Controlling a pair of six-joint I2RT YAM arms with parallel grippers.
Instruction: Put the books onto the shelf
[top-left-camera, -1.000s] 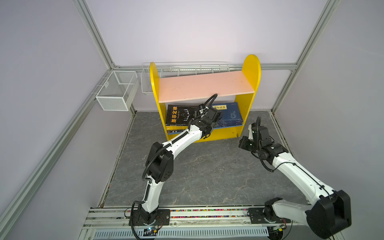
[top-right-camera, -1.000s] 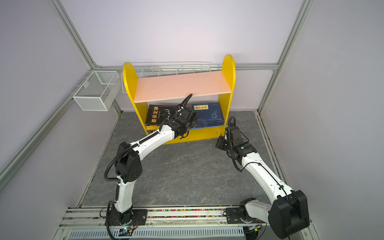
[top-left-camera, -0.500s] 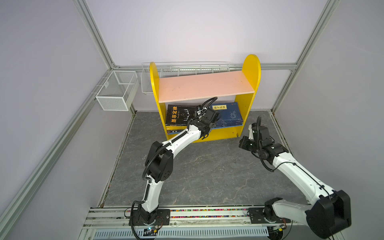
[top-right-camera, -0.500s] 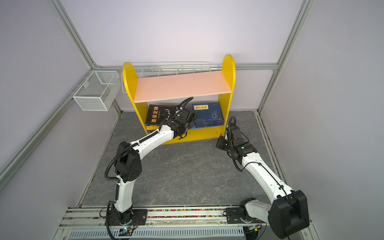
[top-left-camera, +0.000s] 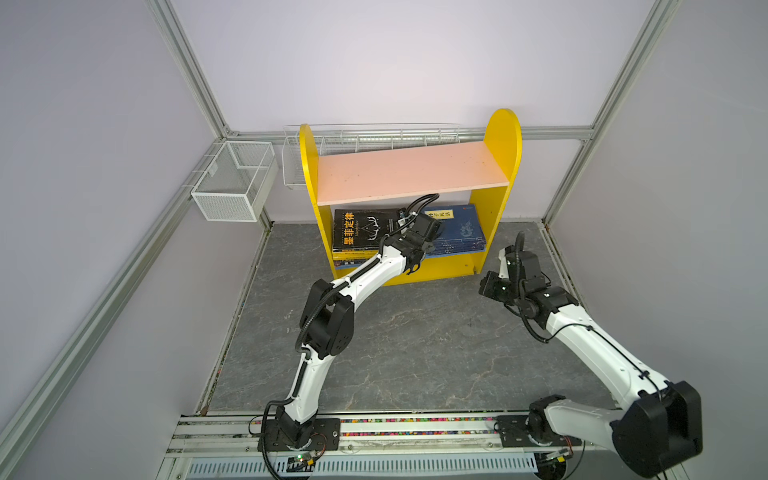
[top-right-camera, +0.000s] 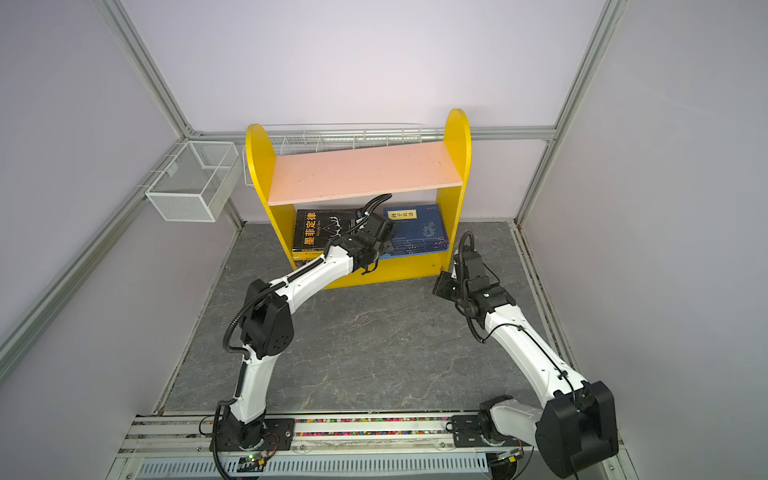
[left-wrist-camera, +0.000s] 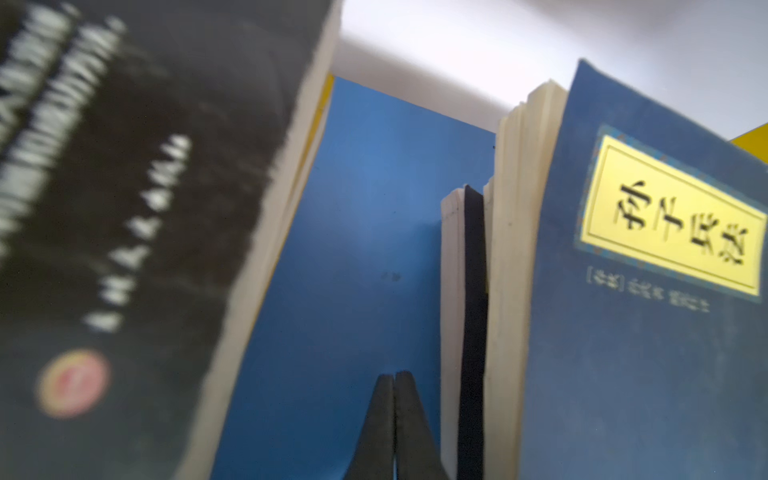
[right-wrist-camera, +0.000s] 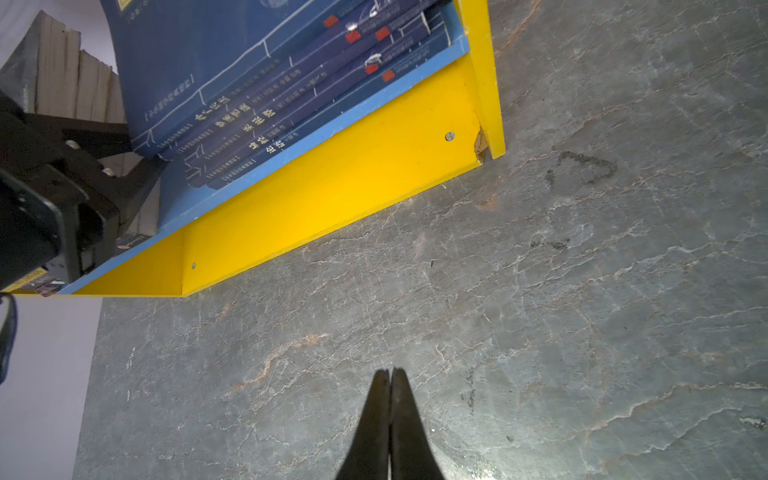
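Closed on nothing, left end effector (left-wrist-camera: 393, 374) pointed into the shelf's (top-left-camera: 502, 141) lower-tier gap between black book stack (top-left-camera: 365, 228) and flat-lying navy stack (top-left-camera: 459, 228); right end effector (right-wrist-camera: 390, 370), also closed and empty, hung farther off.

Robot lab cell: aluminium frame (top-left-camera: 199, 83), blank walls (top-left-camera: 395, 62).

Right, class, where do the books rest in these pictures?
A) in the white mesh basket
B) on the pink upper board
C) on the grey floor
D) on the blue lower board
D: the black-covered stack and the navy stack both rest on the blue lower board, under the bare pink upper board.
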